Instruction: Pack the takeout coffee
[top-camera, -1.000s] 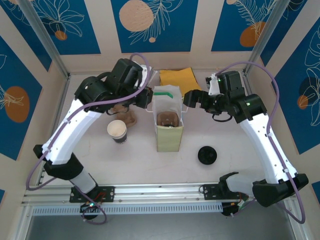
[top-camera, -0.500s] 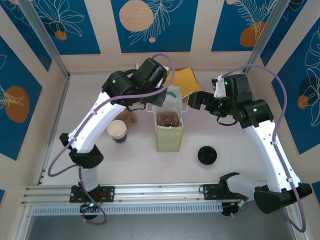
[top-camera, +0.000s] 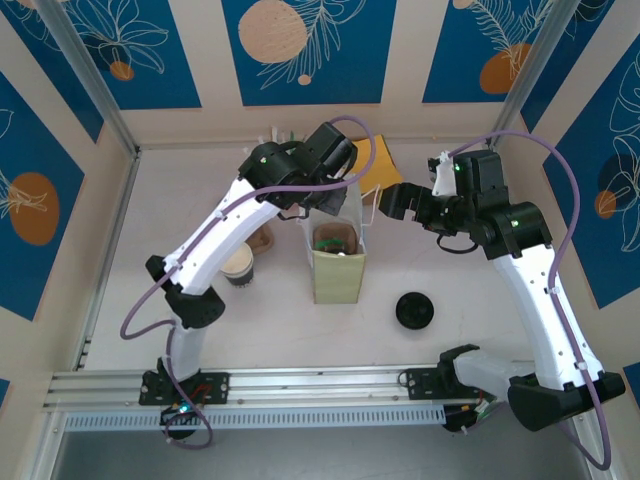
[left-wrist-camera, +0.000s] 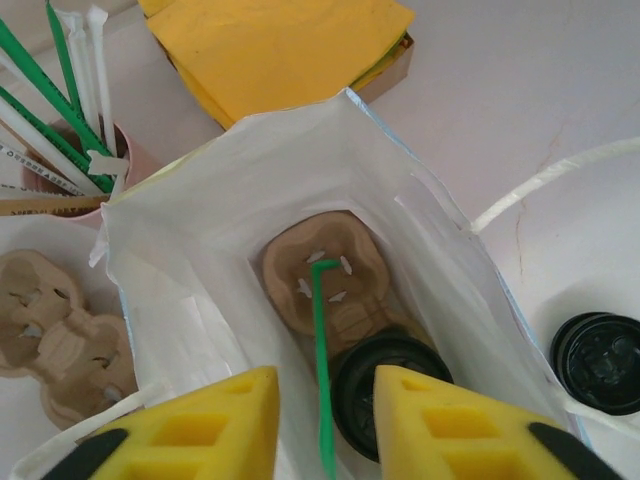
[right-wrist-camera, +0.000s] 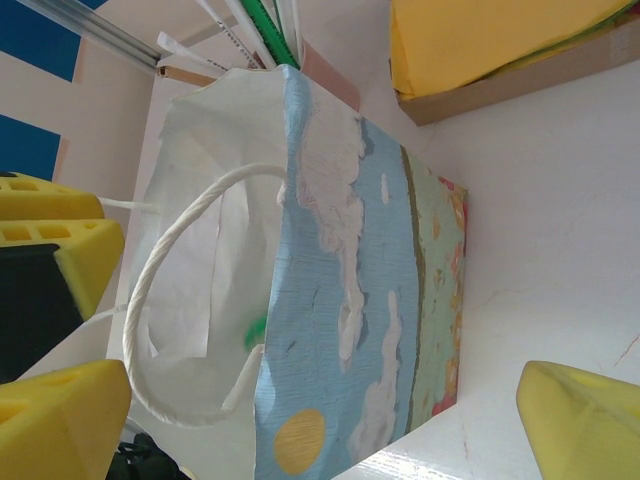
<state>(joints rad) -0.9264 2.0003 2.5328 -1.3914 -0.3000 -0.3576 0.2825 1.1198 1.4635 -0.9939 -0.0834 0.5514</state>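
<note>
Top external view is showing the takeout coffee cup (top-camera: 238, 264) standing lidless on the table (top-camera: 480, 330), left of the paper bag (top-camera: 337, 275) and partly under the left arm (top-camera: 215, 235). Over the bag's mouth, the left gripper (left-wrist-camera: 325, 395) is hovering with its jaws parted. A green straw (left-wrist-camera: 318, 330) is loose in the bag below them, touching neither finger, above a pulp tray (left-wrist-camera: 325, 275) and a dark, round, lid-like thing (left-wrist-camera: 385, 395) down inside. Right of the bag, the black lid (top-camera: 416, 310) is lying on the table, well apart from the cup. Farthest right, the right gripper (right-wrist-camera: 320, 395) is gaping wide beside the bag's handle (right-wrist-camera: 128, 330), gripping nothing. Nothing is steadying the bag, so a finger catching its rim could be tipping it over. Carrying the uncapped cup would also be risking a crush or a spill.
</note>
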